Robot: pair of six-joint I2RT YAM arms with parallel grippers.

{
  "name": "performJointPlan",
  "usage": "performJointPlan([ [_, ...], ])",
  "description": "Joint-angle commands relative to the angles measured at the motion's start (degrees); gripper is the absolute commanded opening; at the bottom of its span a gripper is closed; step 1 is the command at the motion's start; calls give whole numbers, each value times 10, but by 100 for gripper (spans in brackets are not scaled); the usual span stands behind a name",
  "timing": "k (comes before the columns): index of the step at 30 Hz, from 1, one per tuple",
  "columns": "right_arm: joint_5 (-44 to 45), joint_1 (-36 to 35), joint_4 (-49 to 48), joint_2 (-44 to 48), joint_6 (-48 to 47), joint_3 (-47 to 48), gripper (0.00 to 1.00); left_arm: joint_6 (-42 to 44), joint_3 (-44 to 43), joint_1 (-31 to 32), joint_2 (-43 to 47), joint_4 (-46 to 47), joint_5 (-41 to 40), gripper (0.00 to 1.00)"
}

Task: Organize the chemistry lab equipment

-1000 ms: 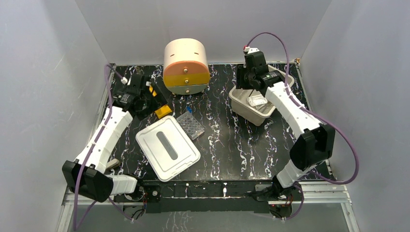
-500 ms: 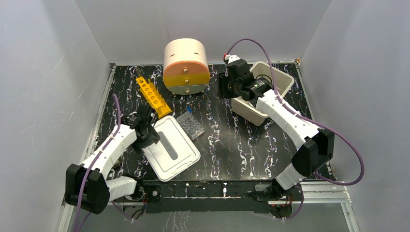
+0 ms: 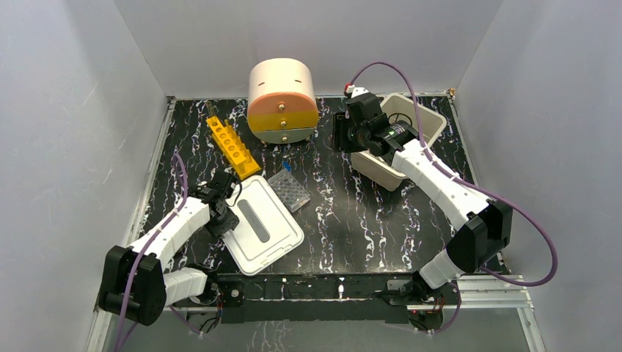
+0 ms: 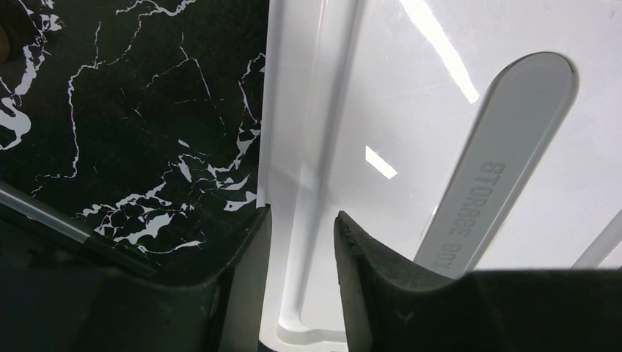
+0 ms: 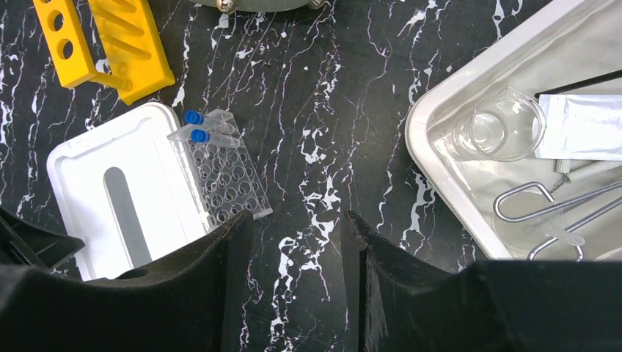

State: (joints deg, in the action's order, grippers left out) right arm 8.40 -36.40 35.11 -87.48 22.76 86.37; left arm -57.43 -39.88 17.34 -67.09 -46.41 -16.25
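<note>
Your black marbled table (image 3: 352, 220) sits between grey walls (image 3: 66, 110). Left gripper (image 4: 301, 282) straddles the rim of the lid (image 4: 411, 88); you can't tell if it grips. Right gripper (image 5: 297, 275) hangs open. Rack (image 3: 232, 145) sits back-left, well plate (image 3: 289, 190) beside the lid.

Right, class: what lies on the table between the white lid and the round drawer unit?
The clear well plate lies between the white lid and the round drawer unit, close beside the lid's far corner. The top view shows it.
</note>
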Motion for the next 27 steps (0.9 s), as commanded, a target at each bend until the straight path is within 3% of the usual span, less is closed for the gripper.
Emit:
performJointPlan([
  [1,5,-3,-6,17,5,4,56,-30,16,-5,1,-7,-34,33],
  [3,7,-3,-6,14,3,7,56,-36,16,-5,3,-12,-39,23],
  [5,9,-3,-8,12,1,6,56,-41,16,-5,6,-15,-43,21],
  [12,9,-3,-13,2,-5,3,56,-63,29,-5,3,-17,-43,40],
  [19,11,-3,-14,-3,-14,7,56,-81,59,-6,-2,13,-30,30],
  [24,11,-3,-13,-6,-18,12,56,-80,69,-6,-9,38,-33,40],
  [27,15,-3,-12,-7,-21,18,56,-78,75,-6,-19,50,-27,29],
])
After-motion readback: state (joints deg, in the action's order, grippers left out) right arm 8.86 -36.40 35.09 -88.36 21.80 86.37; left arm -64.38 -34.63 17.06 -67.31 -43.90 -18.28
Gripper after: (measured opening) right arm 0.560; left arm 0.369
